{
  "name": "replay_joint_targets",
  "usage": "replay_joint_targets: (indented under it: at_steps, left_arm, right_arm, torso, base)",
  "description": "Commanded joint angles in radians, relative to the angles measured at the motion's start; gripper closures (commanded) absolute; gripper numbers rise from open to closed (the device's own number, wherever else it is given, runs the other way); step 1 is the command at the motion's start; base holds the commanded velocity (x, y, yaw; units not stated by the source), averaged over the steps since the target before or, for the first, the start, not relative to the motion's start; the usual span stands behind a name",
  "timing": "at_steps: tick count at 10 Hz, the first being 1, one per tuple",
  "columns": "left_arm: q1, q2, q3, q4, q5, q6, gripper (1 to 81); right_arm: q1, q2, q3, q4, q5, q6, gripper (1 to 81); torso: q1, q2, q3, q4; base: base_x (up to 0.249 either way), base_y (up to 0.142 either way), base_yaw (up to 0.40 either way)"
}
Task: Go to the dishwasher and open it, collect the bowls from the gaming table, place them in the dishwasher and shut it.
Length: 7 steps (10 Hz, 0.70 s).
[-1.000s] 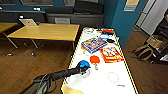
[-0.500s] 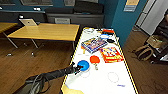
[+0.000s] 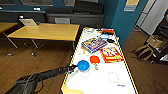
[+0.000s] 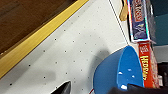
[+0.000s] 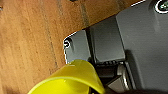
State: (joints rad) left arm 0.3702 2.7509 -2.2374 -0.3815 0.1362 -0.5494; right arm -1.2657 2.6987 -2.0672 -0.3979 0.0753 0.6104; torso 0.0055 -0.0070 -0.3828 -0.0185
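Reaches in from the lower left of the head view with the left gripper (image 3: pixel 73 67), up to the blue bowl (image 3: pixel 83 65). Finds that bowl on the white top of the gaming table (image 3: pixel 100 83), close to the table's yellowish left edge and near its near end. Meets the bowl at the side facing that edge.

In the left wrist view, shows one dark fingertip (image 4: pixel 63 88) outside the bowl, apart from its wall, with a strip of speckled white tabletop between the two. Shows a second dark part over the bowl's blue inside, at the rim. Straddles the bowl's wall, then, with the jaws parted and not pressed onto it. Casts a grey shadow on the tabletop beside the bowl.

Places the orange-red table tennis paddle just beyond and to the right of the blue bowl, near it, though contact cannot be told. Further along the top, has a blue game box (image 3: pixel 94 44) and a red box (image 3: pixel 111 54) lying flat, with small items beyond them.

Left of the gaming table, has a yellow wooden table (image 3: pixel 47 31) with a laptop (image 3: pixel 29 22) on it.

In the right wrist view, holds a yellow cup (image 5: pixel 72 78) large and close, above the wooden floor (image 5: pixel 30 37). Cannot tell the grip of the right gripper.
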Motion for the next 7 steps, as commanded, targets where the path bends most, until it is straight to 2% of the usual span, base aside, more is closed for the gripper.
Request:
replay_joint_targets:
  at_steps: [1, 6, 7]
  left_arm:
    - [-0.11, -0.011, 0.053, 0.036, 0.027, 0.025, 1.0]
    - [-0.079, 0.02, 0.048, 0.095, 0.017, 0.028, 1.0]
    - [-0.079, 0.021, 0.055, 0.113, 0.017, 0.028, 81.1]
  right_arm:
    - [0.033, -0.012, 0.03, -0.019, -0.046, -0.001, 81.1]
    - [0.031, -0.011, 0.03, -0.019, -0.045, -0.001, 81.1]
    - [0.033, -0.011, 0.03, -0.019, -0.045, -0.001, 81.1]
  torso:
    - [0.0, 0.0, 0.0, 0.0]
    - [0.0, 0.0, 0.0, 0.0]
    - [0.0, 0.0, 0.0, 0.0]
  base:
    - [0.0, 0.0, 0.0]
    - [0.0, 0.0, 0.0]
    - [0.0, 0.0, 0.0]
